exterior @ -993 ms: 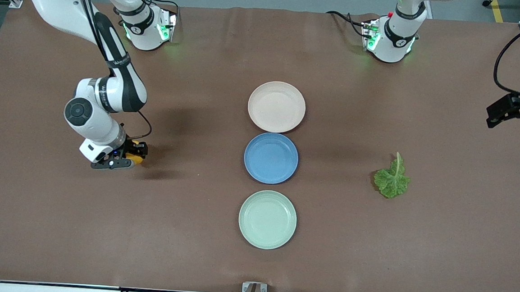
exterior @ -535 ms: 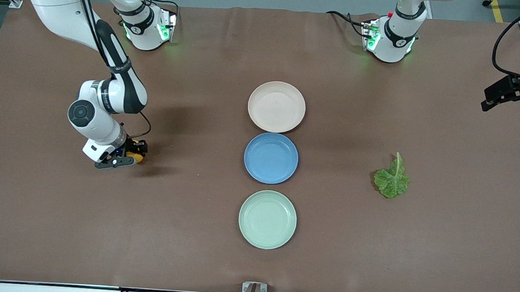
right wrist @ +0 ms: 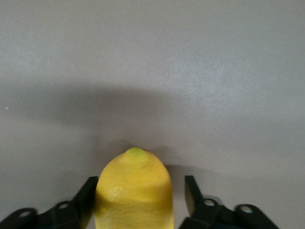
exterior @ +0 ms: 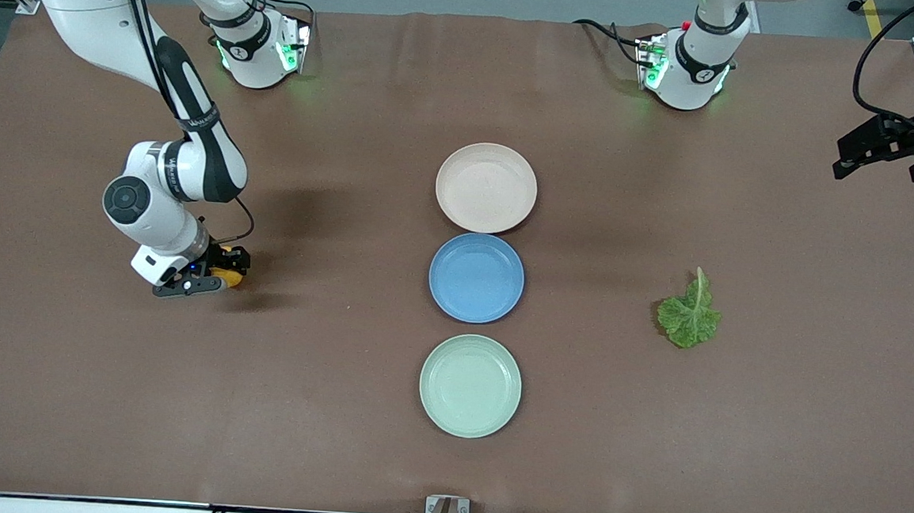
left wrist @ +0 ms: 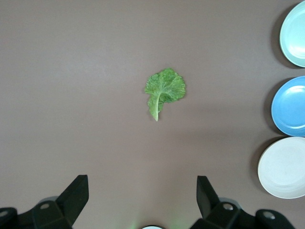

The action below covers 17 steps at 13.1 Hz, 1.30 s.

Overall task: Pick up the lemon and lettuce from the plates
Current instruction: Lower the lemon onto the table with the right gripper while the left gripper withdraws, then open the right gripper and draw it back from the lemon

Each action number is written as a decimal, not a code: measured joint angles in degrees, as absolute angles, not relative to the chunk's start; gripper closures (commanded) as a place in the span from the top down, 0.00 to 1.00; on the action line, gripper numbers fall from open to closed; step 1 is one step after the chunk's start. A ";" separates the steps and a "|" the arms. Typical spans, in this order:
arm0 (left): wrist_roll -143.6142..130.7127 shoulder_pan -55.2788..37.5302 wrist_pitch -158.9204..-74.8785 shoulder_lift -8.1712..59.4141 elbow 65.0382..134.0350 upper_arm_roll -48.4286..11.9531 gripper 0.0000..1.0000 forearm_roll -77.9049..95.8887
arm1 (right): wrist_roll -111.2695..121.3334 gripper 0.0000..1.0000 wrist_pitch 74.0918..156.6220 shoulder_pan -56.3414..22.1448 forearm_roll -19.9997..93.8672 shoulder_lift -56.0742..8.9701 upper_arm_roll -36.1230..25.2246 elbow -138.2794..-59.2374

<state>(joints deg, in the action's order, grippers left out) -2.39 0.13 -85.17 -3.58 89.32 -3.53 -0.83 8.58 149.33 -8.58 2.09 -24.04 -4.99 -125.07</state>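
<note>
Your right tool (exterior: 200, 282) was low over the table (exterior: 335, 439), at 9 o'clock from the blue plate (exterior: 476, 277) in the front view and well apart from it, toward the right arm's end. The lemon (exterior: 227, 276) sat in that tool, just off or on the table. In the right wrist view the lemon (right wrist: 133, 191) filled most of the tool's opening, but you could not tell whether the tool was clamped on it.

Your left tool (exterior: 880, 147) hung in the air over the table's edge at the left arm's end, at about 2 o'clock from the lettuce (exterior: 689, 312). Its 2 fingers (left wrist: 76, 193) stood wide apart, holding nothing.

The lettuce lay flat on the table at 3 o'clock from the blue plate, well apart from all 3 plates, stem toward 12 o'clock.

The beige plate (exterior: 486, 187) sat at 12 o'clock from the blue plate and the green plate (exterior: 470, 385) at 6 o'clock. Neither held any food.
</note>
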 measured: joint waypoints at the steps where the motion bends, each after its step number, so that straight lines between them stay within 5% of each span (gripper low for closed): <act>1: -2.39 0.09 -85.43 -3.34 89.34 -4.02 1.00 -0.83 | 8.58 1.00 147.48 -8.56 2.09 -23.90 -4.97 -123.91; 11: -2.42 0.43 -85.57 -3.94 90.41 -5.08 1.00 -0.83 | 7.69 1.00 96.10 -2.03 2.09 -18.36 -5.09 -88.10; 17: -2.41 0.53 -85.57 -4.81 91.55 -4.91 1.00 -0.83 | 7.58 1.00 90.27 1.82 -0.20 -18.73 -5.09 -80.18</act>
<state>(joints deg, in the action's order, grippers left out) -2.41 0.53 -85.57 -4.81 91.55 -4.91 -0.83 7.58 90.27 1.82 -0.20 -18.73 -5.09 -80.18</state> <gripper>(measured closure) 0.000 0.000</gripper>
